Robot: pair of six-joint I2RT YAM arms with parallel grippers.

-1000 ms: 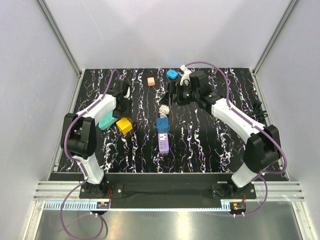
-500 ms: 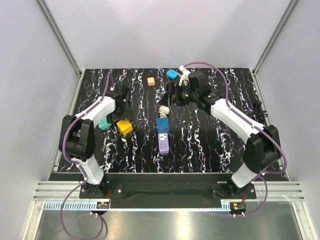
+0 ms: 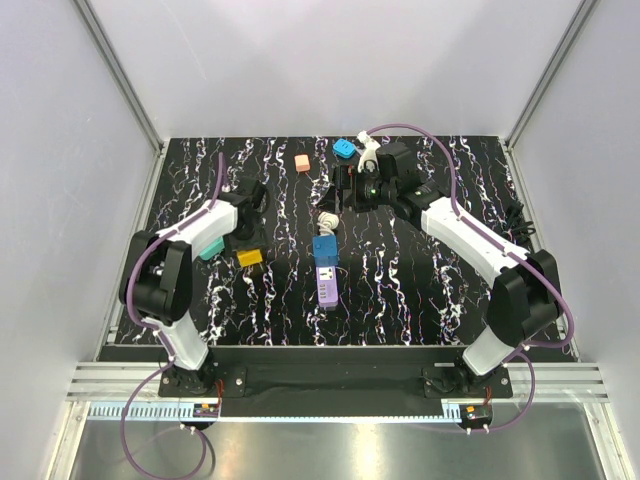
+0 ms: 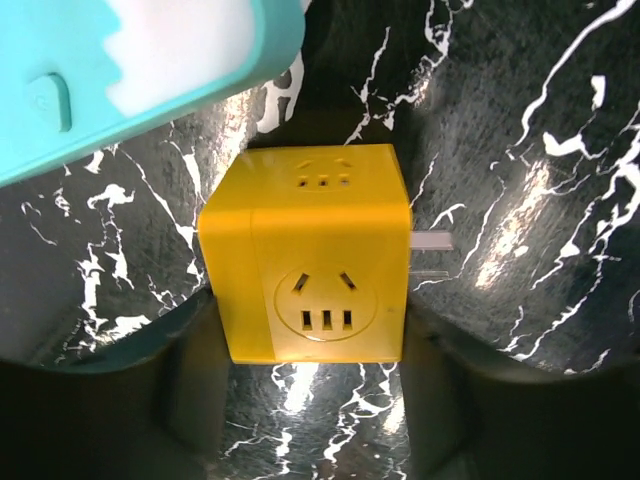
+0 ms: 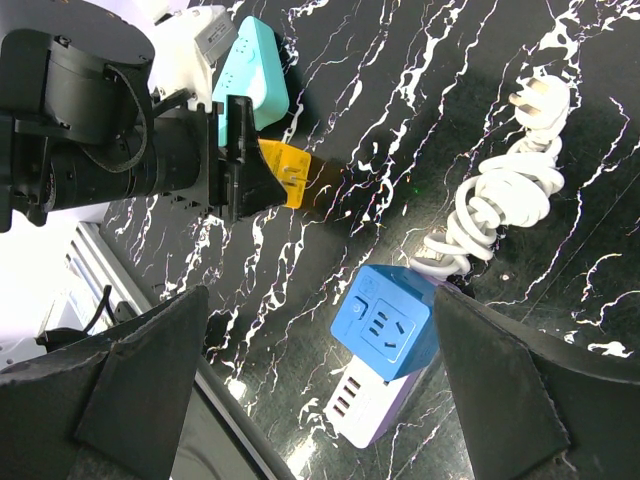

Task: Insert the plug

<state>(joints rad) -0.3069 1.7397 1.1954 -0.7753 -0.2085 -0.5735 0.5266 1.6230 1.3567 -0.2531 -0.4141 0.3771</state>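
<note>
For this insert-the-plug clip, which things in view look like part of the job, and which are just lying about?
Probably in the job:
- yellow cube adapter, prongs out, gripped by the left gripper
- purple power strip, a likely target

Lying about, as far as I can tell:
- blue cube on the strip's far end
- coiled white cable
- teal adapter
- orange block
- small blue piece

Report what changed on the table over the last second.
The left arm dipped lower, and the left pincer now straddles the yellow socket cube, fingers seemingly against its sides; the cube looks slightly turned. The right pincer, wide open, the blue cube, purple strip and white cable stayed put.
</note>
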